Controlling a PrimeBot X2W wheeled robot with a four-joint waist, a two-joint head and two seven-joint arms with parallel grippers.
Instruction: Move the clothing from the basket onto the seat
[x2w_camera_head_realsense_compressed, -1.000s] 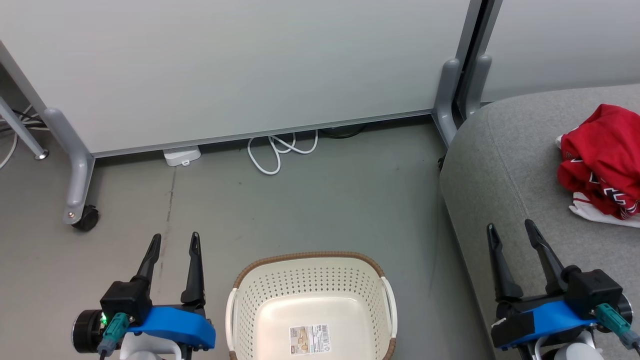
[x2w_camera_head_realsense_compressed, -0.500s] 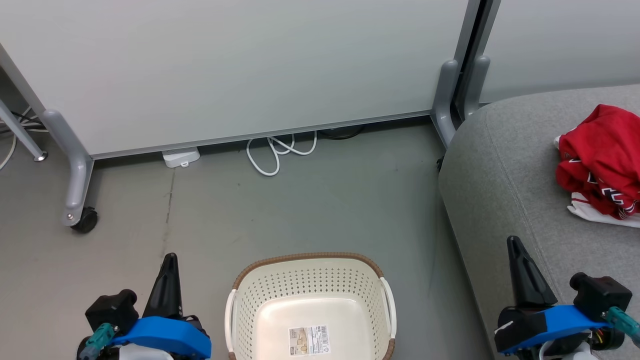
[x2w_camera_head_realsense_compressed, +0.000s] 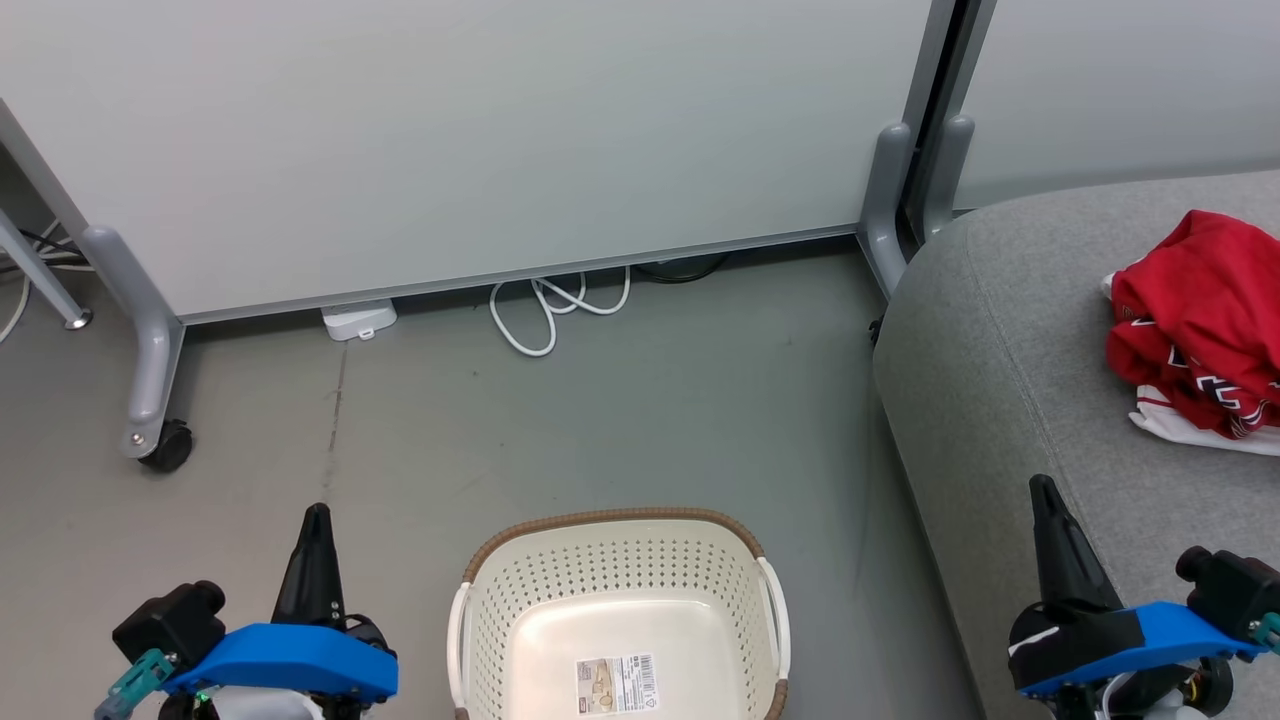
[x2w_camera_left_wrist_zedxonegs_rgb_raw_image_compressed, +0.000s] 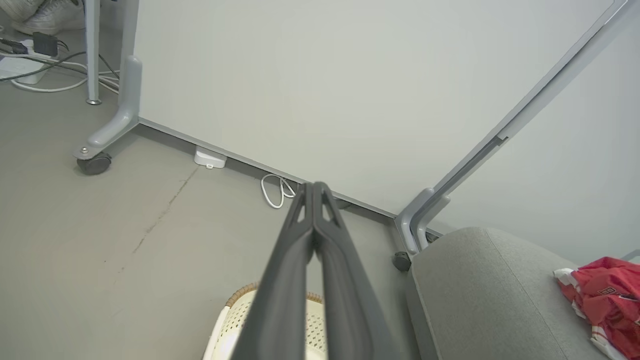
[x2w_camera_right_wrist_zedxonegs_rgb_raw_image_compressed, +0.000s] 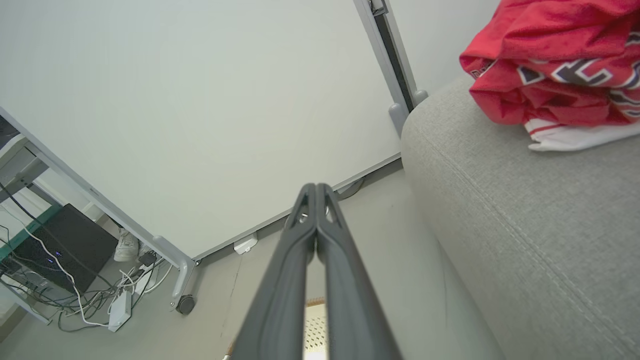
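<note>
The clothing (x2w_camera_head_realsense_compressed: 1195, 320) is seen as a red heap w/ white trim, piled on the seat (x2w_camera_head_realsense_compressed: 1000, 380) at the far R of the head view. Black & white letters are seen on one fold. The basket (x2w_camera_head_realsense_compressed: 610, 517) is set on the floor (x2w_camera_head_realsense_compressed: 650, 400), near the seat's L edge but apart from it. Its btm is bare, w/ a paper label (x2w_camera_head_realsense_compressed: 617, 683) stuck on it.

The L gripper (x2w_camera_head_realsense_compressed: 318, 515) is held low over the floor, L of the basket. Its two fingers are pressed tight together & no thing is held. The R gripper (x2w_camera_head_realsense_compressed: 1045, 490) is held over the front of the seat, apart from the clothing. Its fingers are squeezed together too, w/ no thing held.

Further back, a looped white cable (x2w_camera_head_realsense_compressed: 545, 310) & a small white box (x2w_camera_head_realsense_compressed: 358, 320) are seen on the floor by a pale panel (x2w_camera_head_realsense_compressed: 500, 130).
</note>
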